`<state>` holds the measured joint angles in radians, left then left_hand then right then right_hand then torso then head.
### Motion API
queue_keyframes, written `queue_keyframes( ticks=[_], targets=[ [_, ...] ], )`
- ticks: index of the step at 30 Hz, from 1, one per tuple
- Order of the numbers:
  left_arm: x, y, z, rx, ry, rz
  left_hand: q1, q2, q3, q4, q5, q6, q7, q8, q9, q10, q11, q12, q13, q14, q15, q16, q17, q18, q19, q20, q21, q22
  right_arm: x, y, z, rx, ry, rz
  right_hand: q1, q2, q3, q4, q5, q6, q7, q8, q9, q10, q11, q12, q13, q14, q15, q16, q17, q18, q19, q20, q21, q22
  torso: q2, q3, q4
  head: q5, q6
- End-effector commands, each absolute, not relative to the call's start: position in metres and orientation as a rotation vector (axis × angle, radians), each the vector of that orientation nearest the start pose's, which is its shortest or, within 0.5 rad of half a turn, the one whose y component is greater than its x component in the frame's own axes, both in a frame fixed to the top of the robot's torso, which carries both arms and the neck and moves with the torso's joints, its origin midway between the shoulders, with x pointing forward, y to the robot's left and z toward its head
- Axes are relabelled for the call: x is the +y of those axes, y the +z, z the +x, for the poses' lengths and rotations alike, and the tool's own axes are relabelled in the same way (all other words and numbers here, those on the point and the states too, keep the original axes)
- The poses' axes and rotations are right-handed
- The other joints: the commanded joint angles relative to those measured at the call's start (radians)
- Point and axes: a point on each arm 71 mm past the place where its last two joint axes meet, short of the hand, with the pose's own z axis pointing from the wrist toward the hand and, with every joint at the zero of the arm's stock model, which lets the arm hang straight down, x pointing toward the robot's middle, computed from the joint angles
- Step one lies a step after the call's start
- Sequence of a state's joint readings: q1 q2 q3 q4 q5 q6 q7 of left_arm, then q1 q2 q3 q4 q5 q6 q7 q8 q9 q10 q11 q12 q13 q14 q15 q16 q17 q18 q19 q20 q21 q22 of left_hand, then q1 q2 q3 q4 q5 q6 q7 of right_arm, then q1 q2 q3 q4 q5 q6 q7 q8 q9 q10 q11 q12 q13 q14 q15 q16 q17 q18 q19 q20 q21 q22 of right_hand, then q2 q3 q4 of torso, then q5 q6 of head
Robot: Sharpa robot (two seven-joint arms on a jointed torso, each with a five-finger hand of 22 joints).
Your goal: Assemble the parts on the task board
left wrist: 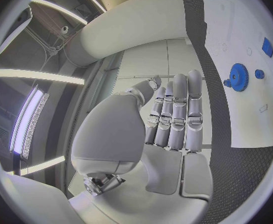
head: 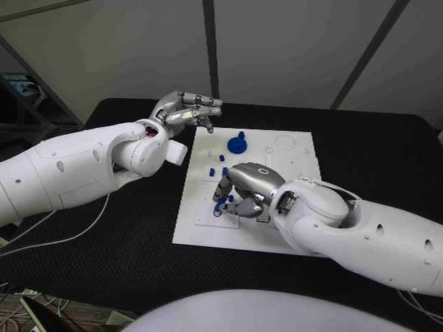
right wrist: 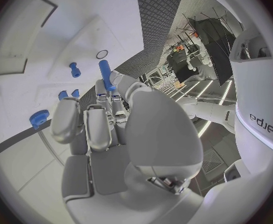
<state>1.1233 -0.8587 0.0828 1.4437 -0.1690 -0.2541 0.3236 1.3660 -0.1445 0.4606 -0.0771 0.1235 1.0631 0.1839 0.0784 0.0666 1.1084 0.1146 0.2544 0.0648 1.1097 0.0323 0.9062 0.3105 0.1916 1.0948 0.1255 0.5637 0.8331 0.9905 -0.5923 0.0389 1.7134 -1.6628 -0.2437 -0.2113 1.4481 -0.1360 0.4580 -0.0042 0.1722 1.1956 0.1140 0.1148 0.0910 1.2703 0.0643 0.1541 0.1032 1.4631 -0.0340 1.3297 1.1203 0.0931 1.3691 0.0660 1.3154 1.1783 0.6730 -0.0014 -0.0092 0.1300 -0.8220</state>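
A white task board (head: 291,166) lies in the middle of a black table (head: 401,159). The right hand (head: 243,190) is lowered over the board's near left part and pinches a long blue peg (right wrist: 106,74) between its fingertips, among several small blue parts (head: 217,171). A blue gear (head: 237,145) sits farther back on the board. The left hand (head: 187,111) hovers just beyond the board's far left corner, fingers straight and together, holding nothing.
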Motion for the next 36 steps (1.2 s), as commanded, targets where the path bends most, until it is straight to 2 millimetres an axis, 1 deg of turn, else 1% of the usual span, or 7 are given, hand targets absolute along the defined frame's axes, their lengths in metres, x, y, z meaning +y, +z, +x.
queue_keyframes(
  ticks=[1,9,13,18,28,36],
  targets=[
    [0.238,-0.177,0.504,1.434,-1.492,-1.023,0.005,0.006,0.006,0.0,-0.001,0.0,0.004,-0.004,0.0,-0.005,-0.001,-0.004,0.0,-0.008,-0.002,-0.007,-0.001,-0.01,-0.009,-0.002,0.001,0.001,-0.03,-0.218,0.385,1.71,0.983,-0.417,0.021,0.016,0.001,-0.008,0.004,0.002,0.007,-0.006,0.001,0.024,-0.02,0.001,0.001,0.035,-0.001,0.001,-0.001,-0.008,0.003,0.003,0.003,-0.001,-0.001,-0.0005,-0.0006,0.003,-0.004],
    [0.238,-0.177,0.504,1.434,-1.492,-1.023,0.005,0.006,0.006,0.0,-0.001,0.0,0.004,-0.004,0.0,-0.005,-0.001,-0.004,0.0,-0.008,-0.002,-0.007,-0.001,-0.01,-0.009,-0.002,0.001,0.001,-0.029,-0.223,0.384,1.725,0.979,-0.427,0.02,0.016,0.001,-0.008,0.005,0.001,0.007,-0.007,0.001,0.024,-0.019,0.0,0.001,0.035,-0.001,0.001,-0.001,-0.008,0.003,0.003,0.003,-0.001,-0.001,-0.0001,0.0004,0.005,-0.006],
    [0.238,-0.177,0.504,1.434,-1.492,-1.023,0.005,0.007,0.008,-0.001,-0.001,-0.001,0.005,-0.004,-0.001,-0.007,-0.001,-0.005,0.0,-0.008,-0.002,-0.007,-0.002,-0.01,-0.01,-0.002,0.002,0.003,-0.029,-0.224,0.384,1.736,0.974,-0.434,0.02,0.016,0.001,-0.008,0.005,0.001,0.007,-0.007,0.001,0.024,-0.019,0.0,0.001,0.035,-0.001,0.001,-0.001,-0.008,0.003,0.003,0.003,-0.001,-0.001,-0.0007,-0.0002,0.006,-0.007],
    [0.238,-0.177,0.504,1.434,-1.493,-1.023,0.005,0.007,0.008,-0.001,-0.001,-0.001,0.005,-0.004,-0.001,-0.007,-0.001,-0.005,0.0,-0.008,-0.002,-0.007,-0.002,-0.01,-0.01,-0.002,0.002,0.003,-0.029,-0.226,0.386,1.737,0.955,-0.44,0.02,0.017,0.002,-0.009,0.006,0.001,0.008,-0.007,0.001,0.024,-0.019,-0.001,0.002,0.035,-0.001,0.001,-0.002,-0.007,0.002,0.003,0.002,-0.002,-0.001,-0.0008,-0.0007,0.006,-0.007],
    [0.237,-0.177,0.504,1.435,-1.493,-1.023,0.004,0.008,0.009,0.0,-0.001,-0.001,0.005,-0.004,-0.001,-0.007,0.0,-0.004,0.0,-0.008,-0.002,-0.008,-0.002,-0.01,-0.01,-0.002,0.003,0.004,-0.027,-0.228,0.39,1.725,0.907,-0.455,0.018,0.017,0.002,-0.008,0.006,0.001,0.008,-0.008,0.0,0.024,-0.018,-0.002,0.002,0.035,0.0,0.001,-0.002,-0.007,0.001,0.004,0.001,-0.004,-0.001,-0.0012,0.0009,0.005,-0.007],
    [0.237,-0.177,0.504,1.438,-1.493,-1.024,0.004,0.008,0.009,0.0,-0.001,-0.001,0.005,-0.004,-0.001,-0.007,0.0,-0.004,0.0,-0.008,-0.002,-0.008,-0.002,-0.01,-0.01,-0.002,0.003,0.004,-0.023,-0.228,0.388,1.723,0.904,-0.478,0.016,0.016,0.001,-0.009,0.006,0.0,0.009,-0.009,0.0,0.023,-0.018,-0.004,0.002,0.034,0.0,0.0,-0.004,-0.006,-0.001,0.004,-0.001,-0.007,-0.001,-0.0007,-0.0001,0.005,-0.007]
  ],
)
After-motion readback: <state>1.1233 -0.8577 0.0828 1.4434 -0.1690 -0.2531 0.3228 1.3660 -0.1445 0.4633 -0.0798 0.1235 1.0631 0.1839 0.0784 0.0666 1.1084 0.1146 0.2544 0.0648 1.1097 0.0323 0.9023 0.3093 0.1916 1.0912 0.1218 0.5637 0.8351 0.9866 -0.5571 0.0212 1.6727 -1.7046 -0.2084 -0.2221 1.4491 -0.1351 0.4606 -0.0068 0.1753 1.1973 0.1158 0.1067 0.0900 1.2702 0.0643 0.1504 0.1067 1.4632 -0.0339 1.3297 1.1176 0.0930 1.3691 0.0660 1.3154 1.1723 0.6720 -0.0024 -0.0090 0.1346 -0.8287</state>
